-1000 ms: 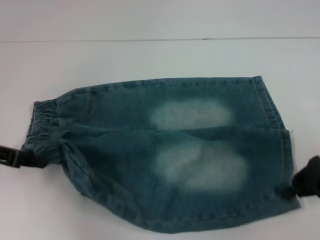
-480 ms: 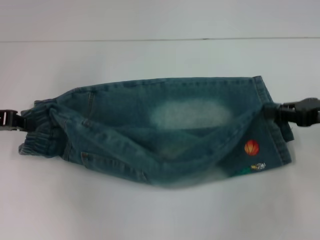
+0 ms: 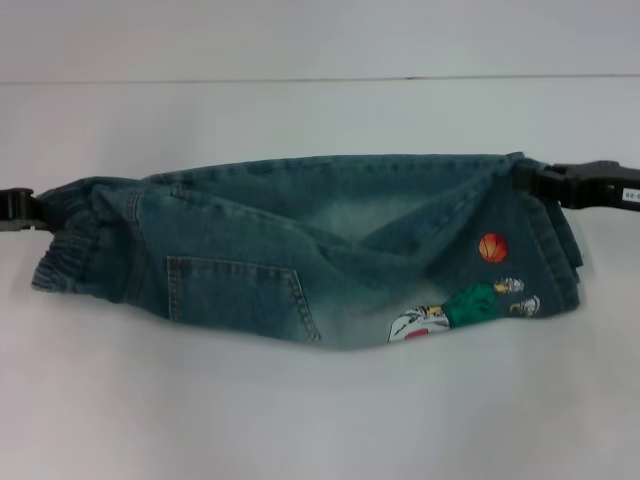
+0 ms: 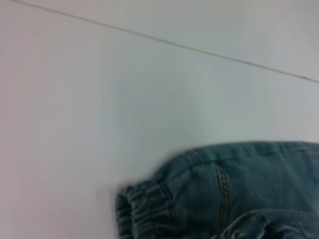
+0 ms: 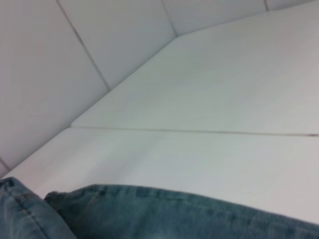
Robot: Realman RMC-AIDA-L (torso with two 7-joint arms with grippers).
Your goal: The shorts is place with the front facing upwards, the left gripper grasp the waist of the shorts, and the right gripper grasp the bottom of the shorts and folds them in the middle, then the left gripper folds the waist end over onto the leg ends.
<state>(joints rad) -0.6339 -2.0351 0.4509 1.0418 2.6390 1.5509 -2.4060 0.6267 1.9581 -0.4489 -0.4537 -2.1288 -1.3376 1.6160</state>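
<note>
The blue denim shorts (image 3: 300,250) lie across the white table (image 3: 320,420), half folded along their length, with a back pocket, an orange ball patch and a cartoon patch showing on the turned-over layer. My left gripper (image 3: 40,208) is shut on the elastic waist (image 3: 70,265) at the left end and holds it raised. At the right end my right gripper (image 3: 535,183) is shut on the leg hem, lifting it over the far edge. The left wrist view shows the gathered waist (image 4: 149,214); the right wrist view shows a strip of denim (image 5: 174,214).
A thin seam (image 3: 320,79) runs across the white table behind the shorts. Bare white surface lies in front of the shorts and behind them.
Both grippers have carried the near edge of the shorts toward the far edge. The folded-over layer now shows the pocket and the patches.
</note>
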